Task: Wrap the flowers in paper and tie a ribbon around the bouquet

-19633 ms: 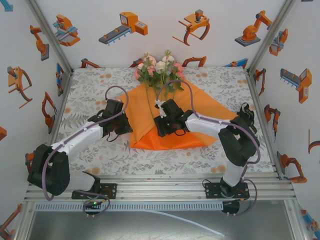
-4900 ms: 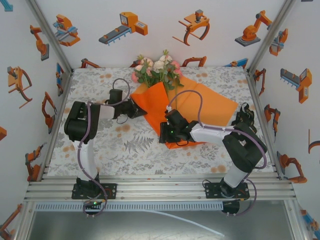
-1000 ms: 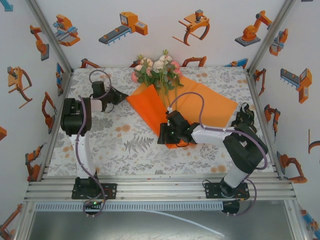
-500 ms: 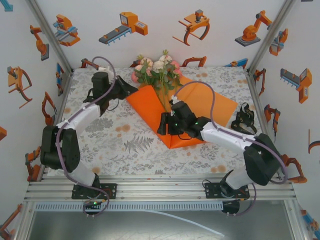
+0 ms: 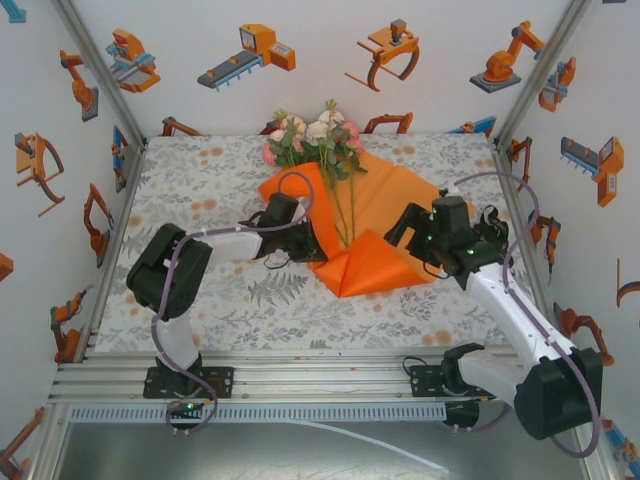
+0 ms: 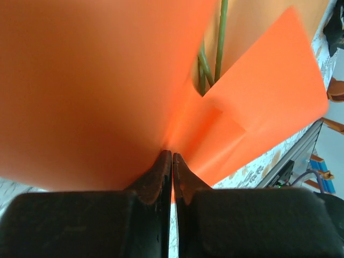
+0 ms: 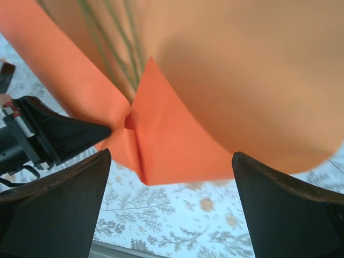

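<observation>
Paper (image 5: 390, 195) lies across the far middle of the surface (image 5: 200, 185), with the flowers (image 5: 312, 140) on it, heads toward the back wall and stems (image 5: 347, 205) running down to the folded near corner. Left hand (image 6: 172, 157) is shut with nothing in it, its tips against the paper at the folded near corner; the left flap stands raised and curls over toward the stems. Right hand (image 7: 169, 161) stands wide with nothing between its fingers, at the sheet's right side and facing across it toward the left hand. My read: the wrap is partway, with the left flap going over, the right flap not yet taken and the tie a long way off. Main risk is that the pinch is only on a thin edge, so a hard pull could slip it free or tear it. Nothing holds the right side down, so the whole sheet could slide with the flap instead of folding. The flap could also drag the stems sideways and roll the bunch off centre. I see no crease set, so I expect the flap to spring back if not held down. If the right hand comes in low, it could crumple the paper or catch a stem.
</observation>
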